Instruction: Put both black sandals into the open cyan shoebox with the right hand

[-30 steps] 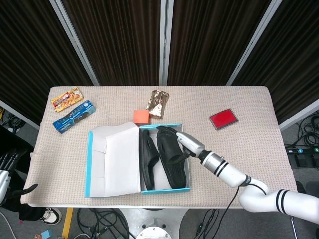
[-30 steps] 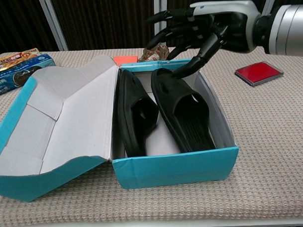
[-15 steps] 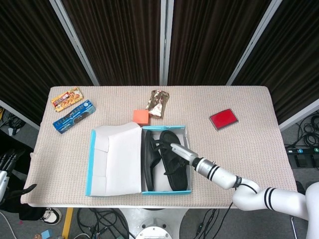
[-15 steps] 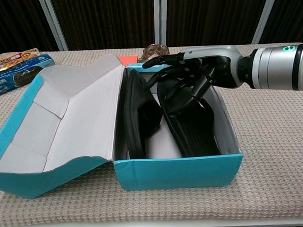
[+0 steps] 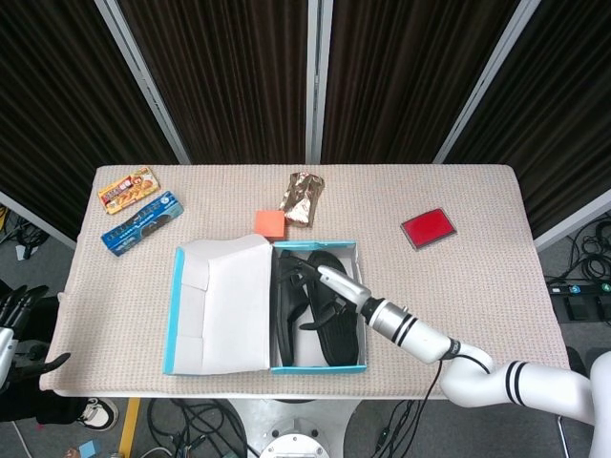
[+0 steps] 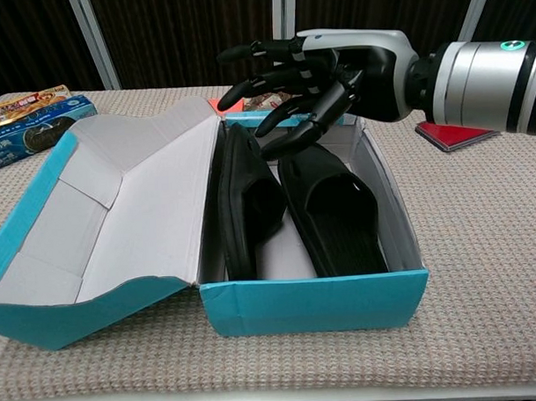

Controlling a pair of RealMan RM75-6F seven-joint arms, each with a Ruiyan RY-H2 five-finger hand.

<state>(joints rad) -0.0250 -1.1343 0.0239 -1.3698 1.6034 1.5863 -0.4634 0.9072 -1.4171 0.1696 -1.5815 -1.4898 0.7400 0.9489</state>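
The cyan shoebox (image 6: 316, 303) is seen near the front edge of the table (image 5: 458, 286), with its lid (image 6: 119, 214) folded open to the left. Both black sandals are found inside it: the left sandal (image 6: 246, 206) is tipped on its side against the lid-side wall, and the right sandal (image 6: 334, 211) is laid flat, sole down, beside it. The two sandals are close together, possibly touching.

The right hand (image 6: 303, 72) is held above the far end of the box, over the rear parts of the sandals. Its fingers (image 6: 245, 52) are spread apart and stretched toward the left, and nothing is gripped in them. In the chest view the lowest fingertips appear just above the right sandal's far end; whether contact is made cannot be told. The left hand (image 5: 14, 315) is glimpsed at the far left, off the table's front-left corner, its fingers open and holding nothing.

Along the far part of the table, a yellow snack pack (image 5: 128, 189) and a blue snack pack (image 5: 141, 221) are set near the left edge, an orange block (image 5: 269, 223) and a foil packet (image 5: 304, 198) just behind the box, and a red case (image 5: 428, 228) toward the right edge.
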